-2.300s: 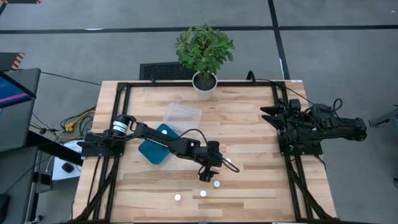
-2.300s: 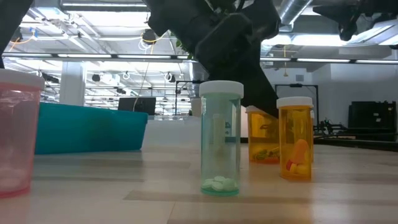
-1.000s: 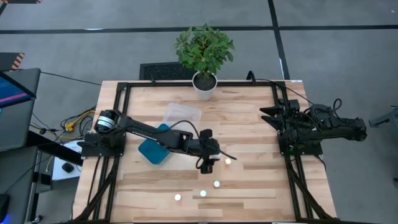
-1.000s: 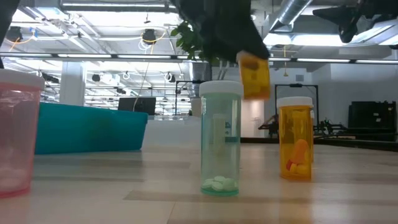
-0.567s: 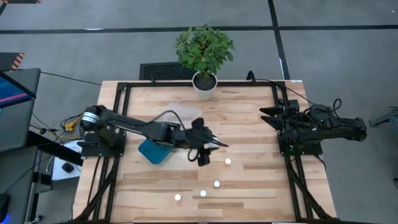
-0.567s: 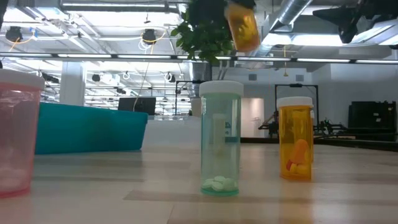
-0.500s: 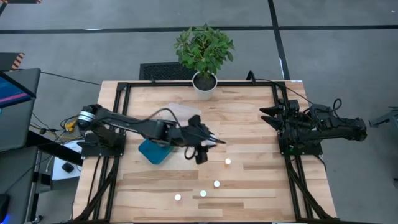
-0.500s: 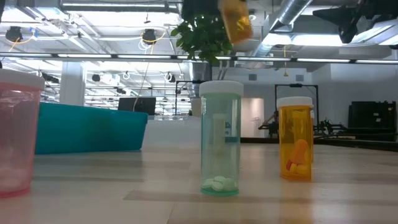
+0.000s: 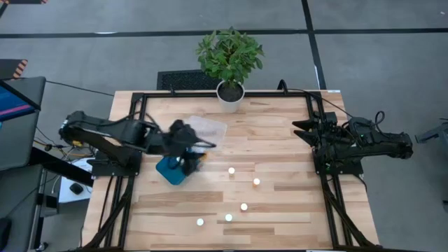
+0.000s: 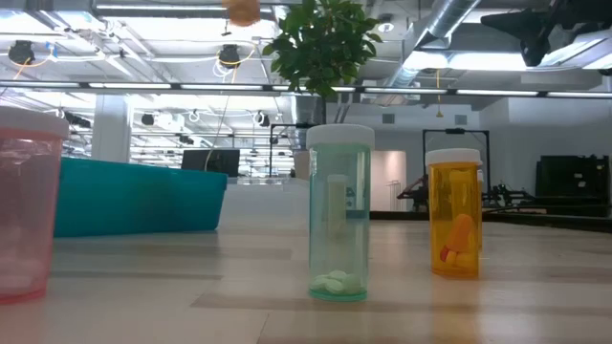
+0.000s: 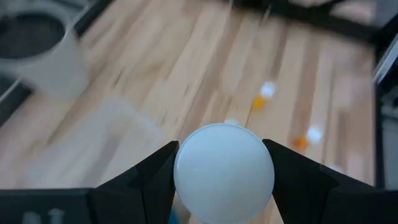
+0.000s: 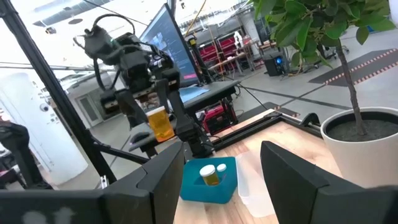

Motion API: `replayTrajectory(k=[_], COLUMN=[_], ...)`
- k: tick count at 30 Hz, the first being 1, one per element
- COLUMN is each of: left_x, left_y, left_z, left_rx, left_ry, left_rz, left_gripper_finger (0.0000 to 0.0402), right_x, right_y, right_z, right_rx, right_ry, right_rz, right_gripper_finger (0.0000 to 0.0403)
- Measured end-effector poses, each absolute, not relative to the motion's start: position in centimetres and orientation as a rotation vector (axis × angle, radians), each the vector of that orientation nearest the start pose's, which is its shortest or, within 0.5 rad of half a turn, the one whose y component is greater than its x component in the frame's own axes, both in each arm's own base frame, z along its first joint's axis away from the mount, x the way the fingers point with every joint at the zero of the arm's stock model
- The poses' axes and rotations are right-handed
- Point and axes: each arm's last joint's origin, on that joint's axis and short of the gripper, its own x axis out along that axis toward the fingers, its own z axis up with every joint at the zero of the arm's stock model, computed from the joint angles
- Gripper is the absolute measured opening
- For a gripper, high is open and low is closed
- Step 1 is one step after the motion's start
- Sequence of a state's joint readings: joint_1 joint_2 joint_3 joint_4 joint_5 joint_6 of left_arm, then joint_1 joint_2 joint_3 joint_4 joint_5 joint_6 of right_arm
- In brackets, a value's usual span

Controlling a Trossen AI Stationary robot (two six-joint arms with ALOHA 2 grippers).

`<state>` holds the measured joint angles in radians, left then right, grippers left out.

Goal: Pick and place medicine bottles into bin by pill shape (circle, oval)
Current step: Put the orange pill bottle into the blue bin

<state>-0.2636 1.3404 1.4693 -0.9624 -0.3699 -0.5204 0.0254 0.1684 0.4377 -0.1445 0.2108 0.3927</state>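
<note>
While the right gripper (image 9: 302,129) waits at the bench's right edge, jaws spread, the left gripper (image 9: 189,159) hangs over the teal bin (image 9: 170,171), jaws pinching an orange bottle (image 12: 161,124).

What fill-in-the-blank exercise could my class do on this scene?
1. The left gripper is shut on an orange bottle with a ___ cap.
2. That gripper hangs above the ___ bin.
3. In the high view, ___ loose bottles stand on the bare table.
4. The right gripper waits, open, at the table's ___ edge.

Missing words: white; teal; five; right
</note>
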Motion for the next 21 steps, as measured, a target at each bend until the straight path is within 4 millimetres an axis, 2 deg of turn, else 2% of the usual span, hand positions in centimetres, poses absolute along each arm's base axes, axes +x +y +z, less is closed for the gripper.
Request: replayTrajectory(k=[4,10,16,21], left_x=[22.9,20.9,17.7,15.5], left_y=[-6.6,-8.1,-9.3,-9.2], left_z=[37.7,36.3,31.7,27.4], left_rx=[-0.179,-0.186,-0.332,-0.391], left_ry=[0.827,0.9,0.886,0.878], left_rz=[0.406,0.484,0.535,0.557], left_gripper_finger=[0.0213,0.0213,0.0222,0.0224], right_x=[7.5,7.5,7.5,7.5], right_y=[-0.5,-0.6,-0.6,-0.6], right_z=[28.3,28.3,28.3,28.3], right_rx=[0.407,0.409,0.409,0.409], right_ry=[-0.162,-0.172,-0.172,-0.172], right_rz=[-0.173,-0.208,-0.21,-0.211], right_gripper_finger=[0.0224,0.0224,0.0224,0.0224])
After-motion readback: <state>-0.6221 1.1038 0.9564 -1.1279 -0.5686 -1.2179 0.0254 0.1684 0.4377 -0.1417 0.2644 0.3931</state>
